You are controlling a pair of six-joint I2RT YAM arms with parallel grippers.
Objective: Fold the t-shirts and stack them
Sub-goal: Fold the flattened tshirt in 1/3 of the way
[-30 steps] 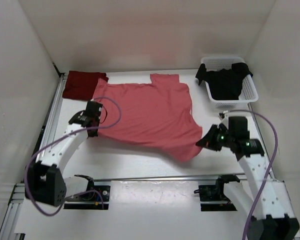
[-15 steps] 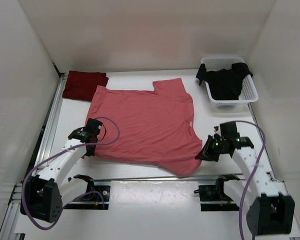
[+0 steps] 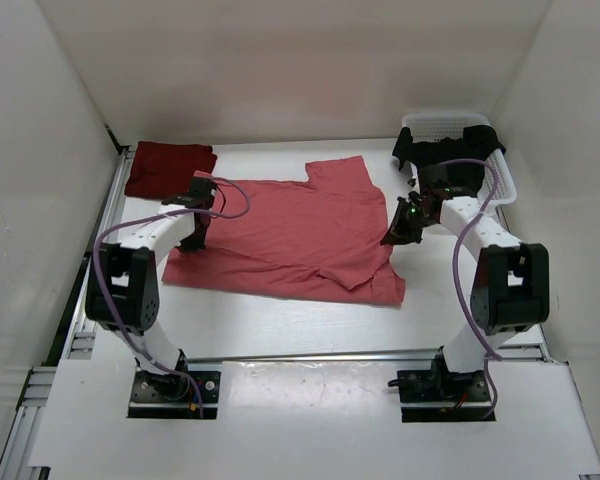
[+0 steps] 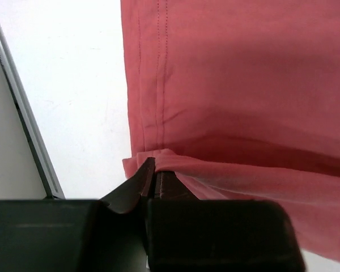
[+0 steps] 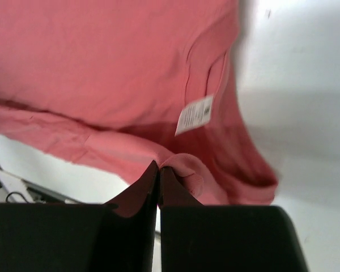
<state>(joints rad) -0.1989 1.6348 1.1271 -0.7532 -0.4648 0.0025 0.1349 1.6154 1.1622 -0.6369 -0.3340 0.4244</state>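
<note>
At table (image 3: 280, 318) centre, pinching salmon t-shirt (image 3: 290, 235) both sides: left gripper (image 3: 194, 238) clamped on left edge, right gripper (image 3: 398, 230) clamped on right edge. Holding both edges lifted off table.

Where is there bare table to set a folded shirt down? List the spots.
Free: the near strip between the pink t-shirt and the rail; the far strip between the maroon t-shirt and the basket. Crowded: the middle.

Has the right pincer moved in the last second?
Yes. The right pincer, shut on the salmon pink t-shirt, has moved up the view, closer to the white basket.
</note>
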